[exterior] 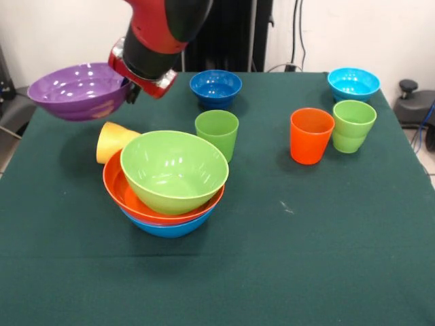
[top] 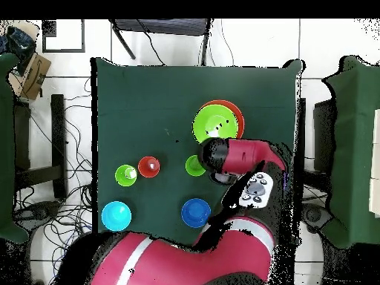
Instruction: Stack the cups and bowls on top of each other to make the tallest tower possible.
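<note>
Jaws [exterior: 129,89] clamp rim of glossy round purple bowl [exterior: 78,90]

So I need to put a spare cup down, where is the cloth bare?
The near strip of the table in front of the bowl stack is bare, as is the patch between the green cup and orange cup. It is crowded around the yellow cup under the held purple bowl.

Three bowls [exterior: 173,178] are nested near the front of the bench [exterior: 326,244]. A tipped cup [exterior: 114,141] is found behind them. Another bowl [exterior: 80,90] is held up at the left.
</note>
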`<control>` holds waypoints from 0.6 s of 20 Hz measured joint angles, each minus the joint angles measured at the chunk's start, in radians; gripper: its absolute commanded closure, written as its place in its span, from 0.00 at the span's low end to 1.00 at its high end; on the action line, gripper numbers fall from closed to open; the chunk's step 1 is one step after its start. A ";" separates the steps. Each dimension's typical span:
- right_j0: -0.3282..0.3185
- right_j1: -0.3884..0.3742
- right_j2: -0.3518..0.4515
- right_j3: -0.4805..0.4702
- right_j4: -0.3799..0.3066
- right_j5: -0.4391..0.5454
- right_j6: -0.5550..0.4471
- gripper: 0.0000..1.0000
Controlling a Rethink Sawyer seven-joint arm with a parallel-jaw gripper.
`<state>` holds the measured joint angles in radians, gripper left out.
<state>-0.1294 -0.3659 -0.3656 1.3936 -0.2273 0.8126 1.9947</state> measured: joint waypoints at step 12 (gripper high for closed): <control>0.118 -0.001 -0.011 -0.166 0.026 0.206 0.000 1.00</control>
<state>-0.0113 -0.3669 -0.3769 1.2277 -0.2014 1.0183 1.9947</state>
